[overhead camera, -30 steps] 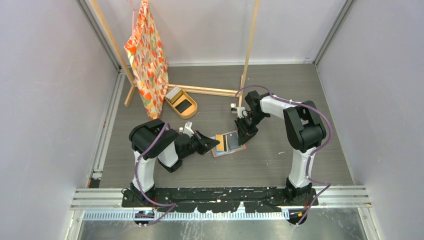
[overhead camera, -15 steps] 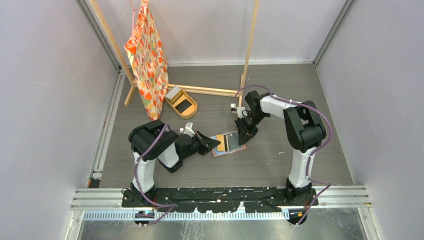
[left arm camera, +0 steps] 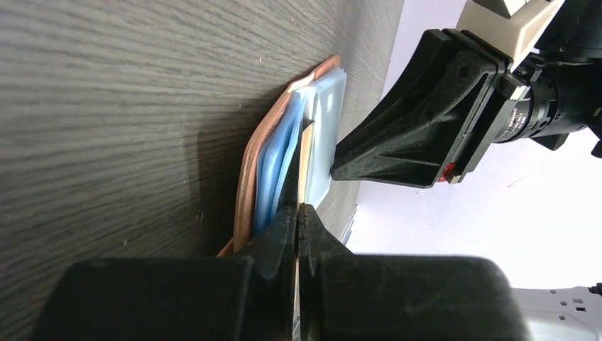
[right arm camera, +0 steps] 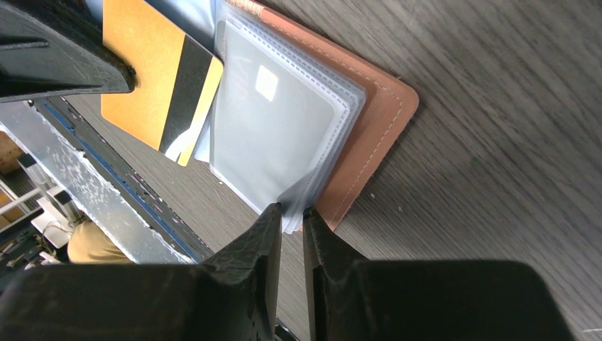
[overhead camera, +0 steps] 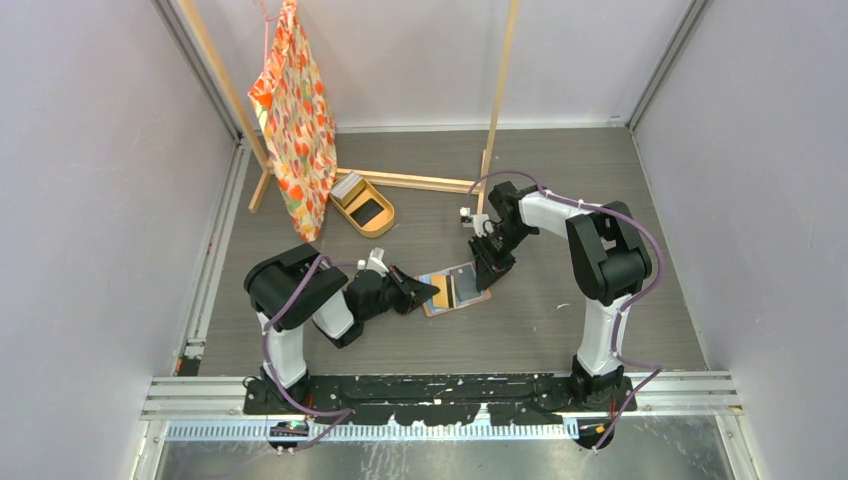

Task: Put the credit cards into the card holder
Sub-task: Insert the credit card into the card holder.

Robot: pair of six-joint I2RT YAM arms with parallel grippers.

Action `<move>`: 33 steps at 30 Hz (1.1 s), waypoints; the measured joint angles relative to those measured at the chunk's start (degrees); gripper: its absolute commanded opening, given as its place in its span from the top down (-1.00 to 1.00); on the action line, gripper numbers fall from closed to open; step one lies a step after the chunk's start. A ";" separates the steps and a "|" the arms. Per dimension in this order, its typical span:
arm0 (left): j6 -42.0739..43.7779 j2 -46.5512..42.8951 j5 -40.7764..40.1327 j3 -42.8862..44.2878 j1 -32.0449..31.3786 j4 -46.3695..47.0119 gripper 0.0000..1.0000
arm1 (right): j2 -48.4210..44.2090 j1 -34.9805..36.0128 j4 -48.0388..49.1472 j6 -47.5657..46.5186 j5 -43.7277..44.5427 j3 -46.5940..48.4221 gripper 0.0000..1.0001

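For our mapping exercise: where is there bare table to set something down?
Bare table lies between the card holder and the base rail, and right of the right arm. Crowded: the centre, where the left gripper holds a tan card and the right gripper pinches the card holder's sleeves; also by the tray.

You are looking down at a dark wood-grain table (overhead camera: 560, 180), pale lilac walls (overhead camera: 90, 200) closing it in left, right and far. A wooden rack (overhead camera: 410, 181) is standing far left, an orange patterned cloth (overhead camera: 297, 120) hanging from it.
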 measured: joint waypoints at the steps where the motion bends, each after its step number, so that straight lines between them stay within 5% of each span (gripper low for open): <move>1: -0.02 -0.22 0.02 -0.31 0.00 -0.02 0.99 | 0.00 0.00 0.02 0.00 -0.02 0.00 0.55; 33: 0.26 0.81 1.33 0.98 -0.07 -0.52 0.99 | 0.00 0.37 0.04 0.00 -0.13 0.11 0.55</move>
